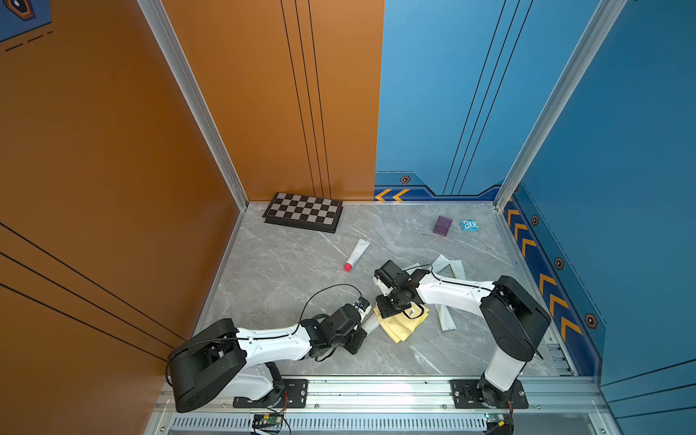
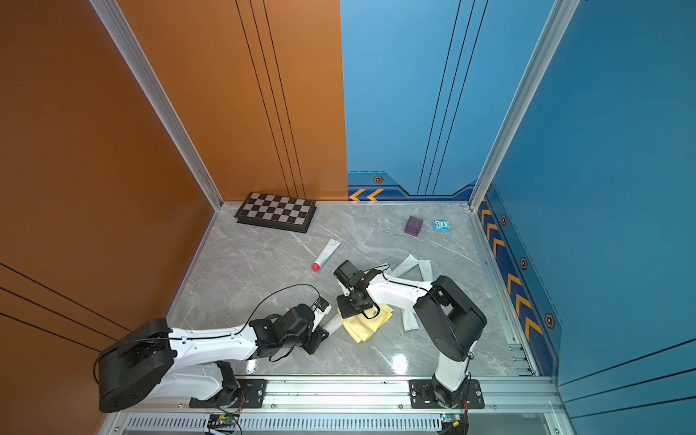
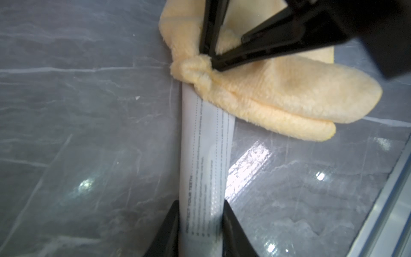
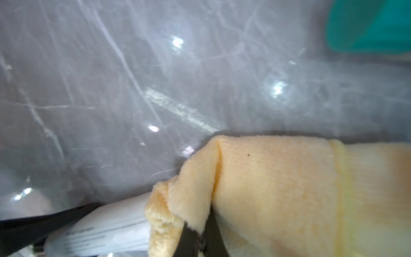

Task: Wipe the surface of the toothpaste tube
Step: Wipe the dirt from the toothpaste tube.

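The toothpaste tube [image 3: 206, 144] is white with fine grey print and lies low over the marble table [image 1: 286, 271]. My left gripper [image 3: 200, 203] is shut on one end of it, a black finger on each side. In both top views this gripper [image 1: 363, 325] sits near the table's front, left of the yellow cloth [image 1: 403, 325]. My right gripper [image 4: 200, 231] is shut on a bunched fold of the cloth [image 4: 278, 189], which is draped over the tube's far end [image 4: 106, 231]. The right gripper's fingertips [image 3: 213, 61] press the cloth [image 3: 278, 93] down there.
A tube with a pink cap [image 1: 357, 255] lies mid-table. A chessboard [image 1: 303, 212] sits at the back left, with a purple box [image 1: 442, 225] and a blue pack [image 1: 469, 225] at the back right. Pale tubes [image 1: 448, 263] lie under and behind the right arm [image 1: 455, 292].
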Tool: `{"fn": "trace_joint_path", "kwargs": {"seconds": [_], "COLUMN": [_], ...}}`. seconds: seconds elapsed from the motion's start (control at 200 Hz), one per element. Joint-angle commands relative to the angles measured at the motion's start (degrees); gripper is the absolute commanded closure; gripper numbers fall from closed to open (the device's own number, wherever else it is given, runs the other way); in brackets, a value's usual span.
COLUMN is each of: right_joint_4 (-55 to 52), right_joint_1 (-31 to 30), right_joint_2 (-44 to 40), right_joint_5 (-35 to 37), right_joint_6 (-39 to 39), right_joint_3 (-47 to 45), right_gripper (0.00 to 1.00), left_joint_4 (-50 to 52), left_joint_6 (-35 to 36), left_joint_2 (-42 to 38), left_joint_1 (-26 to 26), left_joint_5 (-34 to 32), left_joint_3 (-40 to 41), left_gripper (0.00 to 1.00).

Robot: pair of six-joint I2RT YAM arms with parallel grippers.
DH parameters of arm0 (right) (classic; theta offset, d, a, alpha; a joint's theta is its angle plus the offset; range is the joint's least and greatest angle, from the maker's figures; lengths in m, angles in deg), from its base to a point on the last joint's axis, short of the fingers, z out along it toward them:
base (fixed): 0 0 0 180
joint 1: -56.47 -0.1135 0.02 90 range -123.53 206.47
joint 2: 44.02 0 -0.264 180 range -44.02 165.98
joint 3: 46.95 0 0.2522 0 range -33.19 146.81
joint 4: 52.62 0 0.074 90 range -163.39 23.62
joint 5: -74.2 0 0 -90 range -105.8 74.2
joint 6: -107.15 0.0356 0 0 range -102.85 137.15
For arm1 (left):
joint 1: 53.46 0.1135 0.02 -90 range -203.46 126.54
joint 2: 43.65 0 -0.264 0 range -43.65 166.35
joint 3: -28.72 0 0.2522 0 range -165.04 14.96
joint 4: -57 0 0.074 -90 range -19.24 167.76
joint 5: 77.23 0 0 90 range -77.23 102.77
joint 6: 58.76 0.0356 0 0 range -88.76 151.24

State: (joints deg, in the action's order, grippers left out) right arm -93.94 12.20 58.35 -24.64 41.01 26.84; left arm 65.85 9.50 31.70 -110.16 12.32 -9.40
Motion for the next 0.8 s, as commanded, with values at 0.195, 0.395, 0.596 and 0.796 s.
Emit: {"fn": "trace_joint_path", "kwargs": {"seconds": [0.195,0.395,0.596,0.796], "right_joint_4": [-11.56,-11.57,-12.80,-12.41], "right_joint_1": [2.57,10.26,10.36,7.08], "right_joint_2": [0.75,-11.42,-12.25,-6.91], "right_joint_5": [7.37,1.05,-6.83,-7.85], "right_joint_6": [0.20,0.49,-0.39,-0.48], "right_joint_3": [-4.47,-4.47,0.18,3.98], "right_gripper": [1.00,1.00,1.00,1.00], "left_joint_4": [4.03,3.96,4.03,4.03], "left_joint_6": [0.29,0.38,0.82,1.40], "left_joint_2": [1.31,1.15,2.59,4.85], "left_joint_1": [-0.46,-0.77,-1.51,-3.27], "left_joint_5": [-1.38,-1.42,-1.25,-1.75], "left_joint_3": [1.19,1.20,0.35,-0.67], "left_gripper": [0.75,0.74,0.75,0.78]}}
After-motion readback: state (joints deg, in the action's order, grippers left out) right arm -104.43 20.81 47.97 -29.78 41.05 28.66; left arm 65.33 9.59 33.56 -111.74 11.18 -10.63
